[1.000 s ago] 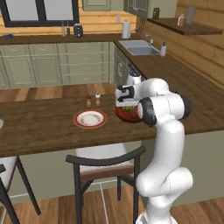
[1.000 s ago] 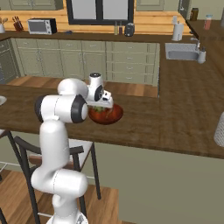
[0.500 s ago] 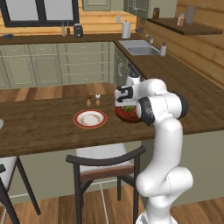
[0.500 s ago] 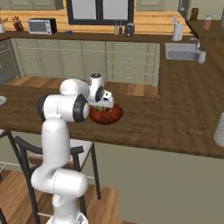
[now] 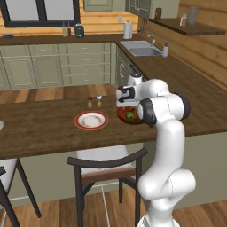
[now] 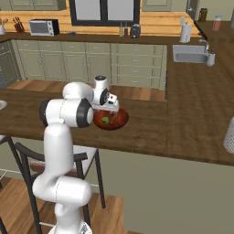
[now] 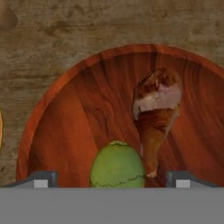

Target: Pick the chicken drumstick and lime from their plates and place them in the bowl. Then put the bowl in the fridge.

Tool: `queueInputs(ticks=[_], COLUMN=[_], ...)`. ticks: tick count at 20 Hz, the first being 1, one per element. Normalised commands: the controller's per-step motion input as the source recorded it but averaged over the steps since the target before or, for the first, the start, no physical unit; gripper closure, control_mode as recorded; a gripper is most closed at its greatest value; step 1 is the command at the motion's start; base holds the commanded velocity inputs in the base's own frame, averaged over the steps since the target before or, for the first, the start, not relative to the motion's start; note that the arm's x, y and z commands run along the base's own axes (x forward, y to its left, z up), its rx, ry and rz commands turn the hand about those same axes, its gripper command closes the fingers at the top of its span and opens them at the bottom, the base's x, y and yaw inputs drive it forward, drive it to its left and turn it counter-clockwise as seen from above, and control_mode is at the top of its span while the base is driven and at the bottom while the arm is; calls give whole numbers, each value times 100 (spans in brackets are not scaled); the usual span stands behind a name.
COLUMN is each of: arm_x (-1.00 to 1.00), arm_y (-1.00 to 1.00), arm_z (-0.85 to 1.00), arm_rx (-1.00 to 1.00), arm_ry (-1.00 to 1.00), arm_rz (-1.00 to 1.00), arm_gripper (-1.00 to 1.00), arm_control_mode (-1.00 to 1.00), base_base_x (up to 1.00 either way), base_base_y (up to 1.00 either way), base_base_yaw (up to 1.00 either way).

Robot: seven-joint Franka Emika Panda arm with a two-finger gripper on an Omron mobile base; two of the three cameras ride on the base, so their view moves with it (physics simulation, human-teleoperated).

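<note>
The reddish-brown wooden bowl (image 7: 57, 92) sits on the dark wood counter, under my hand. In it lie the chicken drumstick (image 7: 155, 109), on its side, and the green lime (image 7: 117, 166) next to its bone end. My gripper (image 7: 113, 178) hangs just above the lime, open, with the fingertips (image 7: 41, 178) well clear of it on either side. From the base cameras the gripper (image 5: 126, 105) (image 6: 109, 108) hovers over the bowl (image 5: 120, 115) (image 6: 120, 119), and the lime (image 5: 130, 115) (image 6: 105, 120) shows inside. The red-rimmed plate (image 5: 91, 120) lies left of the bowl. The fridge is out of view.
Two small shakers (image 5: 94, 102) stand behind the red-rimmed plate. A wooden chair (image 5: 106, 164) is tucked under the counter's near edge. A sink (image 5: 142, 48) and cabinets line the far wall. A grey object (image 6: 229, 135) stands at the counter's right end.
The jaws have spread wider above the bowl, and the lime now lies loose between them. The arm has barely moved.
</note>
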Motion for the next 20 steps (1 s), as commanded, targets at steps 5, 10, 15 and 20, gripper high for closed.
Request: queueInputs(ticks=[5, 10, 15, 20], arm_x=[-39, -85, -85, -14], arm_y=[-36, -45, -73, -87], arm_z=[48, 21, 0, -16], arm_rx=[3, 14, 25, 30], arm_ry=[0, -7, -8, 0], arm_rz=[-7, -11, -24, -32], arm_gripper=[-100, -100, -100, -100], arm_control_mode=[-100, -100, -100, -100], base_base_x=[0, 0, 0, 0], base_base_y=[0, 0, 0, 0], base_base_yaw=[0, 0, 0, 0])
